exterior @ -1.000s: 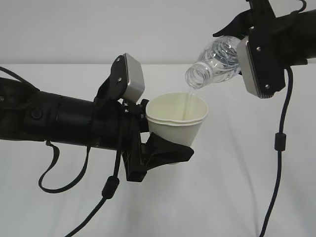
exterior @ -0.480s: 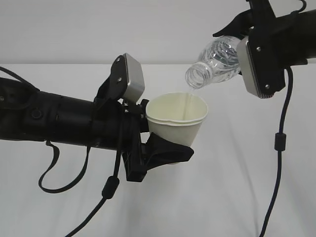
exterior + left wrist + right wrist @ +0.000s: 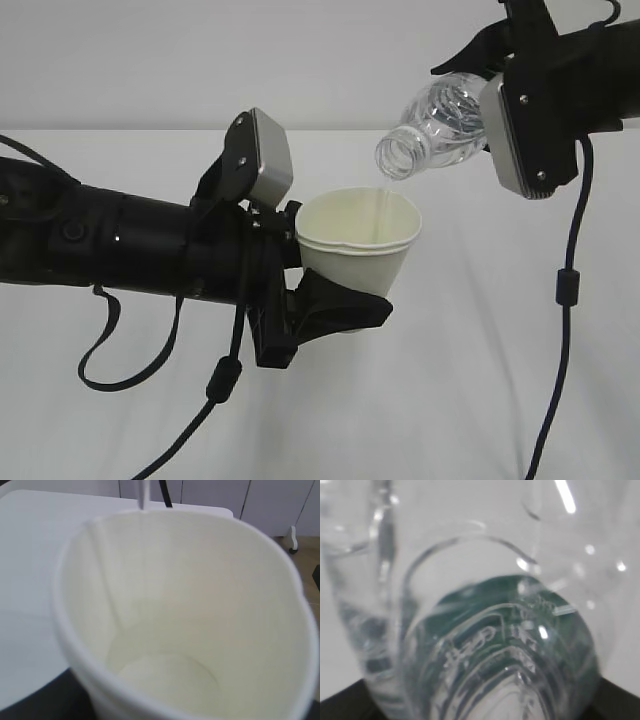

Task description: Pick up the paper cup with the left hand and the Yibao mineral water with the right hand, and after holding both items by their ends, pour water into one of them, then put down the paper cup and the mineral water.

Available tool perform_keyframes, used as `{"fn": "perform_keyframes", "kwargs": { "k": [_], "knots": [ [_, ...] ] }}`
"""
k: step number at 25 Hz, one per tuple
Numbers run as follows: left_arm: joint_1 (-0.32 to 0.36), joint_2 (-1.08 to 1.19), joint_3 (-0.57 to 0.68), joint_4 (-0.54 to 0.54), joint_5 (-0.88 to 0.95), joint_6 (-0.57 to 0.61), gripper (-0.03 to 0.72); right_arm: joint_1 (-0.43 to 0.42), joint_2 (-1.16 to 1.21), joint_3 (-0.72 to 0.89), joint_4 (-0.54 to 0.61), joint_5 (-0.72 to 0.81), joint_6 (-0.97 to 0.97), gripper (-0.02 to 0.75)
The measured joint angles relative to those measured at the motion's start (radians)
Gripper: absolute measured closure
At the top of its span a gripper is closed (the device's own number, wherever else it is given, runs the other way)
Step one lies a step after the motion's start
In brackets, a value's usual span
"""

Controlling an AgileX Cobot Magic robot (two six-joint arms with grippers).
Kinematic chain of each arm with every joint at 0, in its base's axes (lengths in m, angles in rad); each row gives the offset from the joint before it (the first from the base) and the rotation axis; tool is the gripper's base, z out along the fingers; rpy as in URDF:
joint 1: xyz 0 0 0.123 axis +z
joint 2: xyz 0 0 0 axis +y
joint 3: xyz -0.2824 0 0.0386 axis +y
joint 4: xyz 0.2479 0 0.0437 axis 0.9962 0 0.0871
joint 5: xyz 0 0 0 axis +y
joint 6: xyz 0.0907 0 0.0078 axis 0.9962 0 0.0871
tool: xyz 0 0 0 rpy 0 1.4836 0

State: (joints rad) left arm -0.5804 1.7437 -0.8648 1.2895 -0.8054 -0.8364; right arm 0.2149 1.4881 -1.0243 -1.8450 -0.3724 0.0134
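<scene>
The cream-white paper cup (image 3: 360, 245) is held upright above the table, with my left gripper (image 3: 338, 285) shut on its lower part; one black finger (image 3: 335, 310) covers the cup's base. My right gripper (image 3: 475, 85) is shut on the rear end of the Yibao mineral water (image 3: 440, 125), tilted with its bare neck (image 3: 398, 158) down-left over the cup. A thin stream of water (image 3: 382, 205) falls into the cup. The left wrist view is filled by the cup's inside (image 3: 200, 605), with water (image 3: 167, 672) at the bottom. The right wrist view shows the bottle's ribbed base (image 3: 495, 650).
The white table (image 3: 480, 400) lies under both arms. Black cables (image 3: 225, 380) (image 3: 568, 290) hang from the left arm and the right arm. Past the table's far edge (image 3: 45, 500), white cabinets and a caster (image 3: 292, 536) stand.
</scene>
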Motion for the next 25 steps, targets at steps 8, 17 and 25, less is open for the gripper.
{"fn": "perform_keyframes", "kwargs": {
  "k": [8, 17, 25],
  "knots": [
    [0.000, 0.000, 0.000, 0.000, 0.000, 0.000, 0.256, 0.000, 0.000, 0.000, 0.000, 0.000, -0.001, 0.247],
    [0.000, 0.000, 0.000, 0.000, 0.000, 0.000, 0.256, 0.000, 0.000, 0.000, 0.000, 0.000, -0.001, 0.248],
    [0.000, 0.000, 0.000, 0.000, 0.000, 0.000, 0.256, 0.000, 0.000, 0.000, 0.000, 0.000, -0.001, 0.248]
  ]
}}
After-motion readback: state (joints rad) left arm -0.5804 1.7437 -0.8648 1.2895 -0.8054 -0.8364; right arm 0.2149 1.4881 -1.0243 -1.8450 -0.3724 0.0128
